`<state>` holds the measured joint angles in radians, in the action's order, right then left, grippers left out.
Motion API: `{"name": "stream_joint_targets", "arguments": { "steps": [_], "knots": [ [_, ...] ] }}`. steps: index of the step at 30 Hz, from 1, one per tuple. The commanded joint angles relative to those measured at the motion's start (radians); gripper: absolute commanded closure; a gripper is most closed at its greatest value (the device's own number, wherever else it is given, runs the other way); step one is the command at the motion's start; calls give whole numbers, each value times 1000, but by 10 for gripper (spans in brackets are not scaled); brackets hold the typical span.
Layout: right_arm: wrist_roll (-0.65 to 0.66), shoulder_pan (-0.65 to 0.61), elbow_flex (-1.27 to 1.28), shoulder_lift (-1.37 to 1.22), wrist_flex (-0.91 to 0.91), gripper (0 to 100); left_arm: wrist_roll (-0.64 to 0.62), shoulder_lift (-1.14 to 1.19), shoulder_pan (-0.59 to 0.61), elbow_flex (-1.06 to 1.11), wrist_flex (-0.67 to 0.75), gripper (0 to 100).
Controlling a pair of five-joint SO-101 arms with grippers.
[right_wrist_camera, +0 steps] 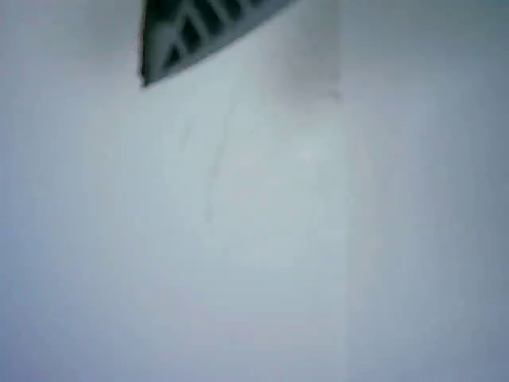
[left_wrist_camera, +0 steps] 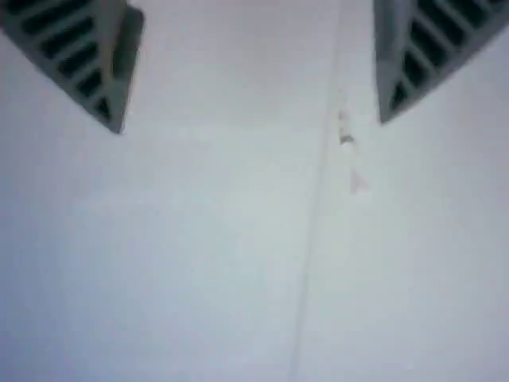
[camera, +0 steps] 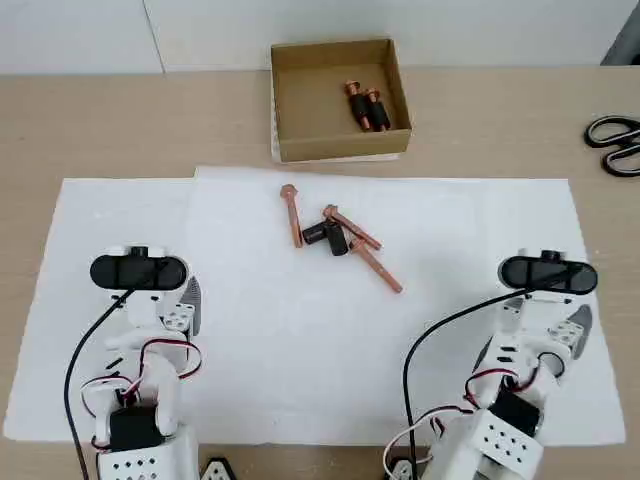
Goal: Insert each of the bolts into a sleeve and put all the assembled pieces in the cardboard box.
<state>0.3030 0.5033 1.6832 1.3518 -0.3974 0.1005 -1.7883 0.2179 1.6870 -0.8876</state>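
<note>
box [camera: 310, 110]: two finished pieces [camera: 366, 107] inside, already delivered
bolts [camera: 376, 266]: three loose beside sleeves [camera: 314, 235], awaiting assembly
left gripper [left_wrist_camera: 248, 123]: spread, empty
right gripper [camera: 572, 332]: state unclear

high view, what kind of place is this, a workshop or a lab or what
Likely a robot lab bench: a left arm and right arm at a wooden table, a white sheet, and loose bolts near a cardboard box, set out as a task.

The scissors [camera: 615, 143] run off the high view's right edge. The two loose black sleeves [camera: 316, 235] are too small for me to tell whether they are empty or filled.
</note>
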Motion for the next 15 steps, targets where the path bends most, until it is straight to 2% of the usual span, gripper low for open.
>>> {"name": "stream_joint_targets", "arguments": {
  "steps": [1,9,15],
  "knots": [
    [6,7,8,39,-130,750,0,-6,-9,-4,21,804],
    [9,7,8,148,-331,751,0,-6,-9,-4,21,804],
    [9,8,8,239,-406,751,0,-6,-9,-4,21,804]
  ]
}}
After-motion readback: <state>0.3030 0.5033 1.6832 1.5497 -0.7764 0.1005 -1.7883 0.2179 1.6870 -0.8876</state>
